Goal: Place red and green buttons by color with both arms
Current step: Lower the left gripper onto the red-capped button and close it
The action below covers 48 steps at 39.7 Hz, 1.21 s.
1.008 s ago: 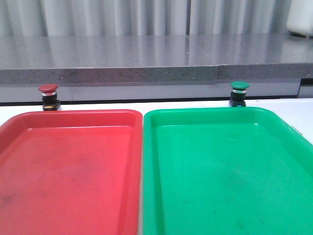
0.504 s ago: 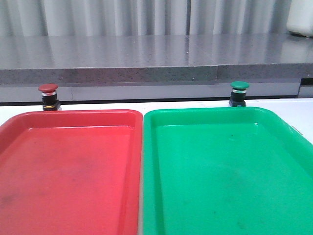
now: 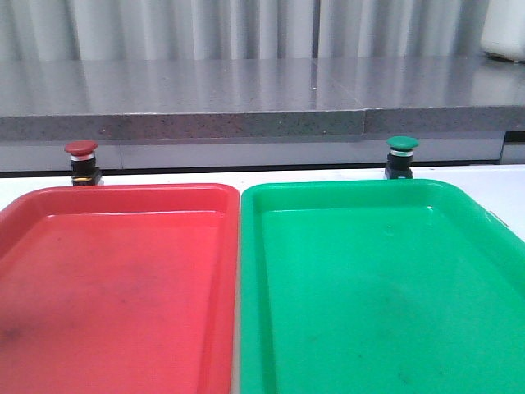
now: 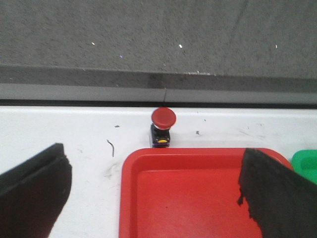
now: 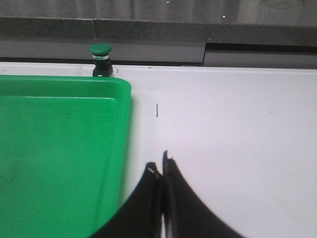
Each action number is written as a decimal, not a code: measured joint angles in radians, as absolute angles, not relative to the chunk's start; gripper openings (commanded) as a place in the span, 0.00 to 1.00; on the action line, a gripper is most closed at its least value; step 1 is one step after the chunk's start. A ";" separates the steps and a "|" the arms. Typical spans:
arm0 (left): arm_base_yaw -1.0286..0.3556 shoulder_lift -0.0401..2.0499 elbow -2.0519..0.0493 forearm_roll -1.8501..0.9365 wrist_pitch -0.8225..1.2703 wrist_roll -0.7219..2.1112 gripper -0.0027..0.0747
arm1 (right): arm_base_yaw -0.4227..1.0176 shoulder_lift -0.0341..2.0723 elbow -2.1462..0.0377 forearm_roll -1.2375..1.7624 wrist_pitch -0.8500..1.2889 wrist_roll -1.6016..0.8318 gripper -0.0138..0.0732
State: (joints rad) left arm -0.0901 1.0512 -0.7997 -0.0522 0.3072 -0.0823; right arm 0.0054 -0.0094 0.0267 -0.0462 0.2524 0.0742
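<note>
The red button stands upright on the white table just behind the red tray, near its far left corner; it also shows in the left wrist view. The green button stands behind the green tray; it also shows in the right wrist view. My left gripper is open wide and empty, well short of the red button, over the red tray's left rim. My right gripper is shut and empty over bare table beside the green tray. Neither gripper shows in the front view.
The two trays lie side by side, nearly touching, and fill the near table. A grey stone ledge runs along the back just behind both buttons. A white container stands on it at the far right.
</note>
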 measured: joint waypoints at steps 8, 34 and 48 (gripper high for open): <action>-0.112 1.330 -1.056 -0.052 0.480 -0.080 0.89 | 0.005 -0.009 0.027 -0.046 0.252 0.074 0.02; -0.138 2.039 -1.650 -0.017 0.745 -0.078 0.88 | 0.005 -0.009 0.027 -0.046 0.252 0.072 0.02; -0.138 2.154 -1.724 -0.011 0.769 -0.078 0.62 | 0.005 -0.009 0.027 -0.046 0.252 0.072 0.02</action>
State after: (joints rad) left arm -0.1379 2.1542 -1.7243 -0.0111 0.7690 -0.0779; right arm 0.0054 -0.0094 0.0267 -0.0462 0.2524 0.0723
